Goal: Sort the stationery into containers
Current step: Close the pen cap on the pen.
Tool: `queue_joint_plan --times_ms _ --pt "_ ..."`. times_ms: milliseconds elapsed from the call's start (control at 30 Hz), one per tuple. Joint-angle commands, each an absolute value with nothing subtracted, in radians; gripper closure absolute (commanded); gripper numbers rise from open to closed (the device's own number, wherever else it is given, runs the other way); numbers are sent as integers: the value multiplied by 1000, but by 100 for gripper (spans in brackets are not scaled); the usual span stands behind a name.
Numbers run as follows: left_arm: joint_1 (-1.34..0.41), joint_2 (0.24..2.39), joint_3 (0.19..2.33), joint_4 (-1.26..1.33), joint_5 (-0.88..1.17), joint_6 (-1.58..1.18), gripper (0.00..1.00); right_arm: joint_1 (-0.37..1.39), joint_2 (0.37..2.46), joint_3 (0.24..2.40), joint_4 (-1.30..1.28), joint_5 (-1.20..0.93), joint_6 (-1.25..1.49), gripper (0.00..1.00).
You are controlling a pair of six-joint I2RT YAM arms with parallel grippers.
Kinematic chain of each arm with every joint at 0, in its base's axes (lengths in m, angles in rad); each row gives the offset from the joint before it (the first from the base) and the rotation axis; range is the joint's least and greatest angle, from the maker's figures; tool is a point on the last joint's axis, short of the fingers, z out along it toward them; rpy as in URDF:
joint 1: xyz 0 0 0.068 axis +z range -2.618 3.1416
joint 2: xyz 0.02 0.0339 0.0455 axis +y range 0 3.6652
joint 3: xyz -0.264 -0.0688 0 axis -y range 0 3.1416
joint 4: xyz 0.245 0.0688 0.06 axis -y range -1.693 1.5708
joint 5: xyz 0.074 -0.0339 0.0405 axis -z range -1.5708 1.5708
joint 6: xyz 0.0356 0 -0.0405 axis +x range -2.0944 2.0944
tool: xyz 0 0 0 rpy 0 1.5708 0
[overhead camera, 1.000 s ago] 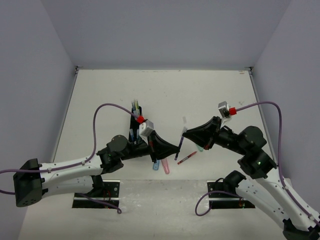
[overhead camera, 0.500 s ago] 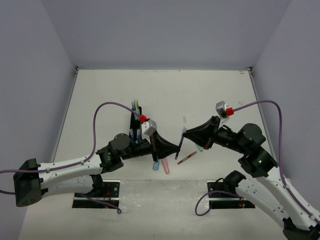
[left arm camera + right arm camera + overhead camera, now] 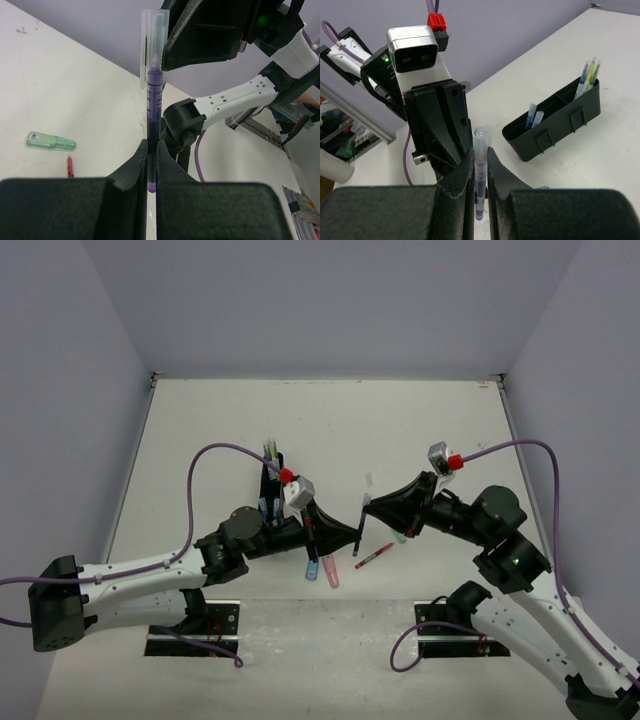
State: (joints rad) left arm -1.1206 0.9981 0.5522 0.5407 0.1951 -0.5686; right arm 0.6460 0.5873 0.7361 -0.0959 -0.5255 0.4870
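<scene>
The black organiser [image 3: 268, 483] stands left of centre, with pens upright in its far compartments. Just to its right, the left gripper [image 3: 356, 534] is clamped on the lower barrel of a purple pen [image 3: 153, 100], held upright off the table [image 3: 200, 440]. The right gripper [image 3: 367, 504] pinches the pen by its clear cap. A red pen [image 3: 374, 556] lies beneath, and the table's far edge is well apart from both grippers.

purple pen [image 3: 153, 100]: translucent glossy plastic, clear cap | organiser [image 3: 555, 125]: matt black plastic | table [image 3: 330, 430]: matt white
</scene>
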Motion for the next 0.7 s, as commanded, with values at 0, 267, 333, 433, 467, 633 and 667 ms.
queue_joint_plan --times_ms 0,267,333,433,467,633,667 --pt "-1117 985 606 698 123 -574 100 658 601 721 -133 -568 508 87" --pt "-1115 984 606 695 142 -552 100 657 597 727 -122 -599 517 69" --pt "-1115 987 604 695 148 -552 100 657 598 725 -116 -604 522 71" --pt "-1115 994 604 699 159 -556 100 657 605 722 -92 -615 533 73" --pt "-1115 998 606 702 165 -558 100 656 607 722 -87 -617 538 73" --pt "-1115 1018 615 704 194 -559 100 658 615 736 -59 -624 548 74" --pt "-1115 1022 616 704 197 -559 100 658 616 739 -54 -625 550 75"
